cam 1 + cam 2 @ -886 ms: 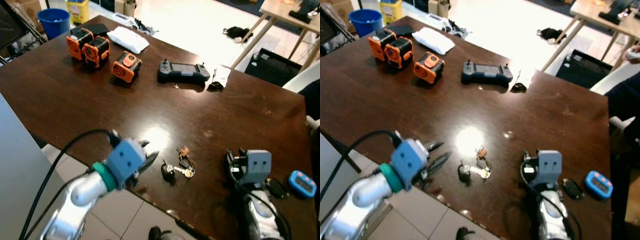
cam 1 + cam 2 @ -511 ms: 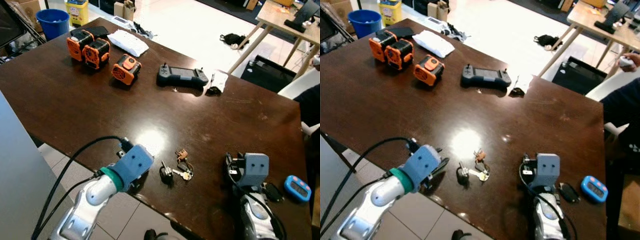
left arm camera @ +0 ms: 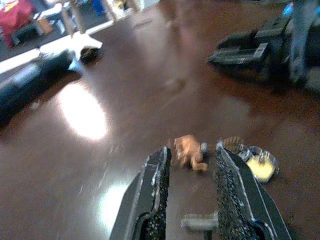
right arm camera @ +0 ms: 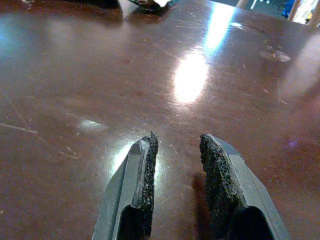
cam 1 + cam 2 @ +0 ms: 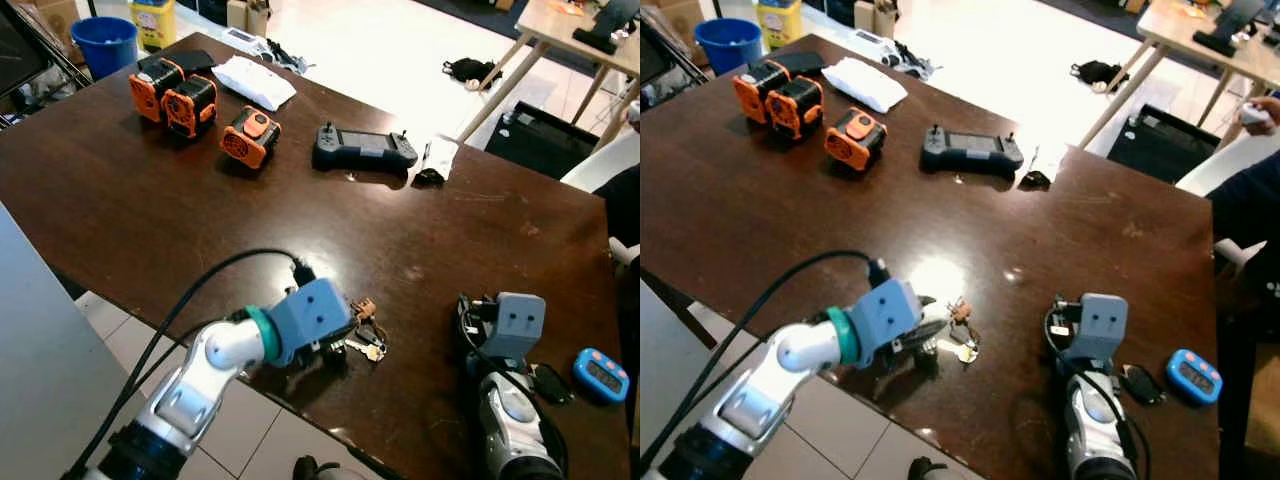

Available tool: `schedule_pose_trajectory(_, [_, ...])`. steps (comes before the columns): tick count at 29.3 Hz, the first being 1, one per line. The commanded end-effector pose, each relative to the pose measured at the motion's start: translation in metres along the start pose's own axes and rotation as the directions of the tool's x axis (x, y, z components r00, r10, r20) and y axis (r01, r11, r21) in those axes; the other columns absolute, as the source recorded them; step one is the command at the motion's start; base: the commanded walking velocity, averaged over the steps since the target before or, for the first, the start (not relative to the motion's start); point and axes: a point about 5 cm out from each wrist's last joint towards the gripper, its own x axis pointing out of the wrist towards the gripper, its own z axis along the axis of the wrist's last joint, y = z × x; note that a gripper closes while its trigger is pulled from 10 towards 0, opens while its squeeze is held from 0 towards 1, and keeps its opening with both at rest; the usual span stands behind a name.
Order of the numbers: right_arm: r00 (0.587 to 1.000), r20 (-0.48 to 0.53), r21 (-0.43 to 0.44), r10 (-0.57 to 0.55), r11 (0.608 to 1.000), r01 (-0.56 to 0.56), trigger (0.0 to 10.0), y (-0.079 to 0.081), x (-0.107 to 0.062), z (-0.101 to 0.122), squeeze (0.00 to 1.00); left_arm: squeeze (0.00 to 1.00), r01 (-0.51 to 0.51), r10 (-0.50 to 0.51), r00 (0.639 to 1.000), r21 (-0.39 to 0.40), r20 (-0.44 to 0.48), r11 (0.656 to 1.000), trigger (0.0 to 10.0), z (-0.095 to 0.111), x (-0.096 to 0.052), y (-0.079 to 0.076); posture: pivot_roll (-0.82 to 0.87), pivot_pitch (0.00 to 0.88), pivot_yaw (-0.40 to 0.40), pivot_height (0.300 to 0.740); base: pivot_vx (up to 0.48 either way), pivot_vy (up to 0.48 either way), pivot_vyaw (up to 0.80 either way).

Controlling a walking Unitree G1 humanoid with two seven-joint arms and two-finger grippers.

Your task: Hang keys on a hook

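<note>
Dark wooden table (image 5: 150,200), near edge: keys (image 5: 366,340) lying flat, ungrasped. Left gripper (image 3: 192,192) parted, held above and short of them. Right gripper (image 4: 177,175) parted, idle. Grasping and hanging outstanding.

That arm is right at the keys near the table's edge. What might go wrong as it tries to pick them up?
The keys lie flat and spread out, so the open left gripper may pinch just the brown tag and leave the rest dangling. They sit close to the table edge, so a nudge might slide them off. No hook is in view yet.
</note>
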Motion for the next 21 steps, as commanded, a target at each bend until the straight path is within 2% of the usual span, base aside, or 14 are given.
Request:
schedule_pose_trajectory(1, [0.976, -0.218, 0.010, -0.002, 1.000, 0.005, 10.0, 0.003, -0.026, -0.044, 0.00, 0.00, 0.058, -0.058, 0.998, 0.012, -0.008, 0.998, 10.0, -0.003, 0.002, -0.004, -0.09, 0.121, 0.010, 0.740, 0.000, 0.000, 0.00])
schedule_pose_trajectory(3, [0.976, -0.218, 0.010, -0.002, 1.000, 0.005, 10.0, 0.003, -0.026, -0.044, 0.00, 0.00, 0.058, -0.058, 0.998, 0.012, -0.008, 0.998, 10.0, -0.003, 0.002, -0.004, -0.09, 0.121, 0.010, 0.740, 0.000, 0.000, 0.00])
schedule_pose_trajectory(4, [0.976, -0.217, 0.018, -0.007, 1.000, 0.011, 10.0, 0.005, -0.026, -0.044, 0.00, 0.00, 0.092, -0.087, 0.995, 0.084, -0.055, 0.992, 10.0, -0.008, 0.002, -0.002, -0.09, 0.118, 0.034, 0.740, 0.000, 0.000, 0.00])
schedule_pose_trajectory(5, [0.976, -0.217, 0.018, -0.007, 1.000, 0.011, 10.0, 0.005, -0.026, -0.044, 0.00, 0.00, 0.092, -0.087, 0.995, 0.084, -0.055, 0.992, 10.0, -0.008, 0.002, -0.002, -0.09, 0.118, 0.034, 0.740, 0.000, 0.000, 0.00])
schedule_pose_trajectory(6, [0.976, -0.215, 0.027, -0.011, 0.999, 0.017, 10.0, 0.007, -0.026, -0.044, 0.00, 0.00, 0.131, -0.118, 0.987, 0.133, -0.106, 0.982, 10.0, -0.015, 0.001, -0.002, -0.09, 0.117, 0.049, 0.740, 0.000, 0.000, 0.00])
schedule_pose_trajectory(8, [0.976, -0.215, 0.027, -0.011, 0.999, 0.017, 10.0, 0.007, -0.026, -0.044, 0.00, 0.00, 0.131, -0.118, 0.987, 0.133, -0.106, 0.982, 10.0, -0.015, 0.001, -0.002, -0.09, 0.117, 0.049, 0.740, 0.000, 0.000, 0.00])
schedule_pose_trajectory(9, [0.977, -0.214, 0.034, -0.013, 0.999, 0.021, 10.0, 0.010, -0.025, -0.044, 0.00, 0.00, 0.182, -0.156, 0.975, 0.167, -0.158, 0.969, 10.0, -0.022, -0.001, -0.002, -0.08, 0.115, 0.064, 0.740, 0.000, 0.000, 0.00])
schedule_pose_trajectory(10, [0.977, -0.214, 0.034, -0.013, 0.999, 0.021, 10.0, 0.010, -0.025, -0.044, 0.00, 0.00, 0.182, -0.156, 0.975, 0.167, -0.158, 0.969, 10.0, -0.022, -0.001, -0.002, -0.08, 0.115, 0.064, 0.740, 0.000, 0.000, 0.00])
schedule_pose_trajectory(11, [0.977, -0.211, 0.043, -0.018, 0.999, 0.027, 10.0, 0.011, -0.025, -0.044, 0.00, 0.00, 0.239, -0.198, 0.956, 0.181, -0.217, 0.954, 10.0, -0.031, -0.004, -0.004, -0.09, 0.110, 0.076, 0.740, 0.000, 0.000, 0.00])
schedule_pose_trajectory(12, [0.977, -0.211, 0.043, -0.018, 0.999, 0.027, 10.0, 0.011, -0.025, -0.044, 0.00, 0.00, 0.239, -0.198, 0.956, 0.181, -0.217, 0.954, 10.0, -0.031, -0.004, -0.004, -0.09, 0.110, 0.076, 0.740, 0.000, 0.000, 0.00])
schedule_pose_trajectory(13, [0.978, -0.209, 0.049, -0.023, 0.998, 0.034, 10.0, 0.012, -0.024, -0.044, 0.00, 0.00, 0.287, -0.237, 0.937, 0.176, -0.256, 0.942, 10.0, -0.039, -0.006, -0.005, -0.09, 0.110, 0.076, 0.740, 0.000, 0.000, 0.00])
schedule_pose_trajectory(15, [0.978, -0.209, 0.049, -0.023, 0.998, 0.034, 10.0, 0.012, -0.024, -0.044, 0.00, 0.00, 0.287, -0.237, 0.937, 0.176, -0.256, 0.942, 10.0, -0.039, -0.006, -0.005, -0.09, 0.110, 0.076, 0.740, 0.000, 0.000, 0.00])
schedule_pose_trajectory(18, [0.978, -0.206, 0.055, -0.026, 0.998, 0.038, 10.0, 0.013, -0.024, -0.043, 0.00, 0.00, 0.343, -0.283, 0.909, 0.163, -0.305, 0.925, 10.0, -0.048, -0.009, -0.007, -0.09, 0.106, 0.077, 0.740, 0.000, 0.000, 0.00])
schedule_pose_trajectory(21, [0.978, -0.206, 0.053, -0.025, 0.998, 0.037, 10.0, 0.014, -0.023, -0.043, 0.00, 0.00, 0.365, -0.306, 0.898, 0.149, -0.316, 0.919, 10.0, -0.051, -0.010, -0.007, -0.09, 0.106, 0.077, 0.740, 0.000, 0.000, 0.00])
